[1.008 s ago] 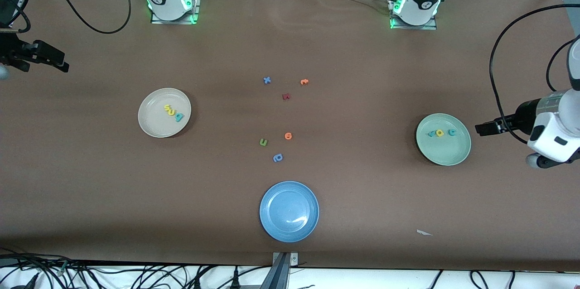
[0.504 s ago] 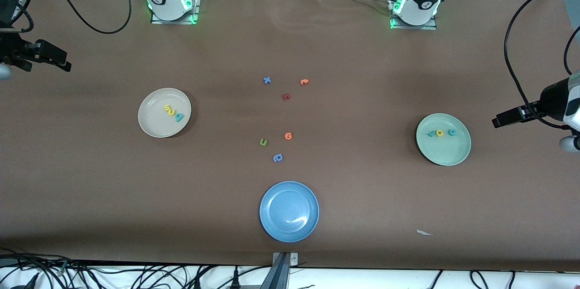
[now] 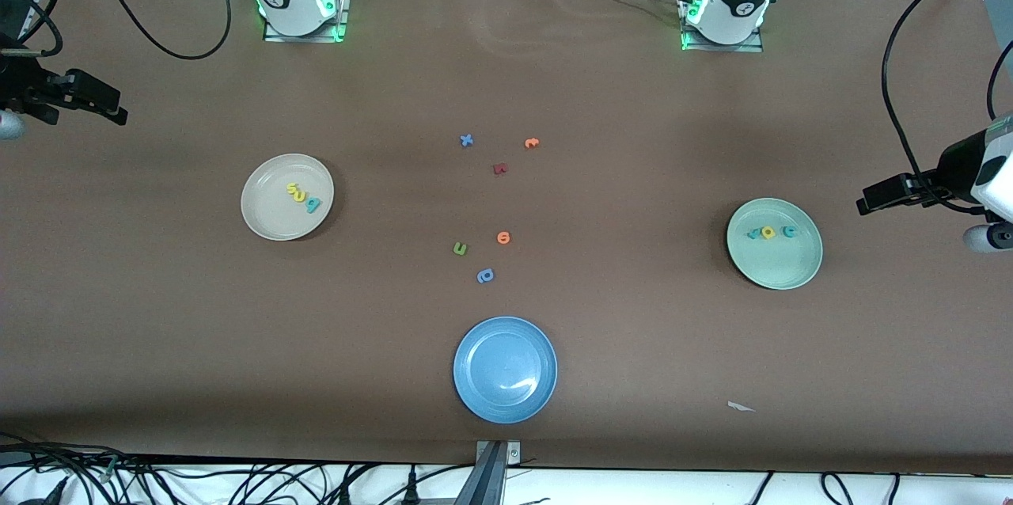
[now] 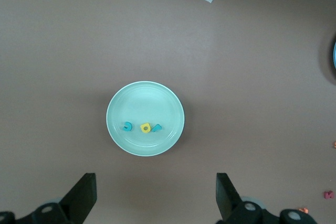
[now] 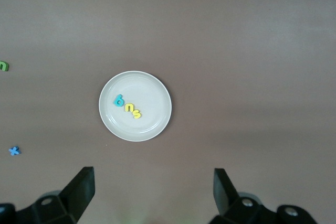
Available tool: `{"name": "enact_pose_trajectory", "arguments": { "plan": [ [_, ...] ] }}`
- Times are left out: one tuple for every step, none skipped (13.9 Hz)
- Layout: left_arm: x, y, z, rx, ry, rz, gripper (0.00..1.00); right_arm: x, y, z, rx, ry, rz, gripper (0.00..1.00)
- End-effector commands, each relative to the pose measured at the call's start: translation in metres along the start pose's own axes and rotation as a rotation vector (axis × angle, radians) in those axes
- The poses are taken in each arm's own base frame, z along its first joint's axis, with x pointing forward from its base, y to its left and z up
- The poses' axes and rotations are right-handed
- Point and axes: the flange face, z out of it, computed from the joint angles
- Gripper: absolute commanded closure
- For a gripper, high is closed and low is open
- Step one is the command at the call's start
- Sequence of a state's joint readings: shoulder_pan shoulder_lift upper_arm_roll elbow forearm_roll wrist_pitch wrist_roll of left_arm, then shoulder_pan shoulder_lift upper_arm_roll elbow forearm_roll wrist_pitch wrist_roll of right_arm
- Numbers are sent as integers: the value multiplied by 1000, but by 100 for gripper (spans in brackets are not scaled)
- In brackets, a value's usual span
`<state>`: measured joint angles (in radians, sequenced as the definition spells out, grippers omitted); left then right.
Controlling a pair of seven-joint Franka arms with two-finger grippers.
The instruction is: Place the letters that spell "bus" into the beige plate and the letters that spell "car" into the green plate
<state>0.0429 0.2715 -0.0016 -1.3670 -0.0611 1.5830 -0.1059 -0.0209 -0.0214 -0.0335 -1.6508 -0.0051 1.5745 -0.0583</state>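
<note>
The beige plate (image 3: 261, 214) holds the letters that spell "bus": a yellow "s" (image 3: 292, 189), a yellow "u" (image 3: 300, 196) and a teal "b" (image 3: 313, 206). In the green plate (image 3: 779, 269) lie the letters that spell "car": a teal "r" (image 3: 752, 234), a yellow "a" (image 3: 768, 233) and a teal "c" (image 3: 789, 231). My left gripper (image 3: 870, 203) hangs open and empty over bare table at the left arm's end, beside the green plate (image 4: 144, 95). Open and empty too, my right gripper (image 3: 117, 113) is over the right arm's end, looking down at the beige plate (image 5: 113, 121).
Several loose letters lie mid-table: a blue "x" (image 3: 466, 141), two orange ones (image 3: 531, 143), a dark red one (image 3: 499, 168), a green one (image 3: 460, 249) and a periwinkle one (image 3: 485, 276). A blue plate (image 3: 468, 347) sits nearest the camera, a white scrap (image 3: 740, 407) beside it.
My left gripper has drawn back from beside the green plate toward the left arm's end of the table. The right gripper has barely shifted. Plates and letters lie as before.
</note>
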Motion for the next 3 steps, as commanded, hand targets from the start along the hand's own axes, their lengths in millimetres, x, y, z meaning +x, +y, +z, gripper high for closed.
{"name": "enact_pose_trajectory", "arguments": {
  "plan": [
    [-8,0,-4,-10,7,35,0,1,0,-5,-12,0,-2,0],
    [-8,1,-5,-10,10,37,0,1,0,-4,-11,-4,-2,0],
    [-8,1,-5,-10,10,41,0,0,2,-4,-13,-4,3,0]
  ]
}}
